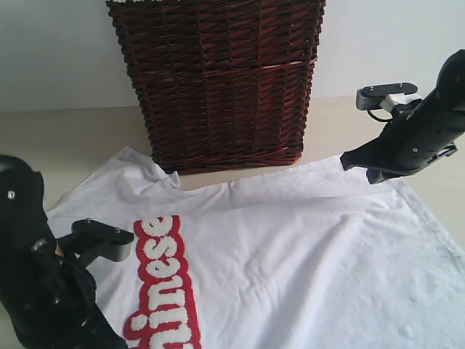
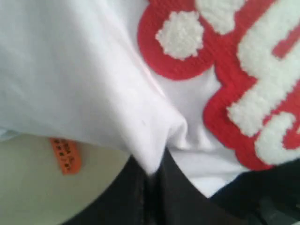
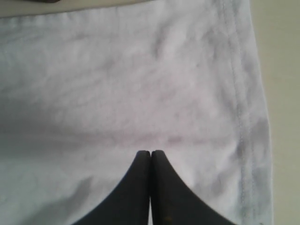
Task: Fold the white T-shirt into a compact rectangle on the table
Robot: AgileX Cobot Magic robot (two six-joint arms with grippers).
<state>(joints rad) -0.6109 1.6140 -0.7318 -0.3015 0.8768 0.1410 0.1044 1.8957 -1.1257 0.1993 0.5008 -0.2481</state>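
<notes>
A pale cream table point(image 1: 73, 138) runs back to a plain white wall point(image 1: 58, 51), where a dark brown wicker basket point(image 1: 218, 80) stands at the centre rear. The white T-shirt point(image 1: 305, 254) lies spread on the table directly in front of the basket, its far edge close to the basket's base, its cloth mostly flat with soft wrinkles. Fuzzy white lettering point(image 1: 163, 291) edged in red runs across the part of the shirt on the left of the exterior view. At the lower left of that view the black left arm point(image 1: 43, 291) sits low over the shirt beside the lettering. In the left wrist view the left end effector point(image 2: 152, 173) is clamped on a pinched fold of the white fabric, which rises in a peak out of the dark fingers point(image 2: 178, 187). The red-edged letters lie just beyond the fold, and a small orange tag point(image 2: 65, 155) shows under the raised cloth against the table. On the right, the right end effector point(image 1: 356, 161) points down at the shirt's far edge. Its black fingertips are pressed together over the plain white cloth near a stitched hem point(image 3: 239, 93). Whether they nip any fabric cannot be told.
</notes>
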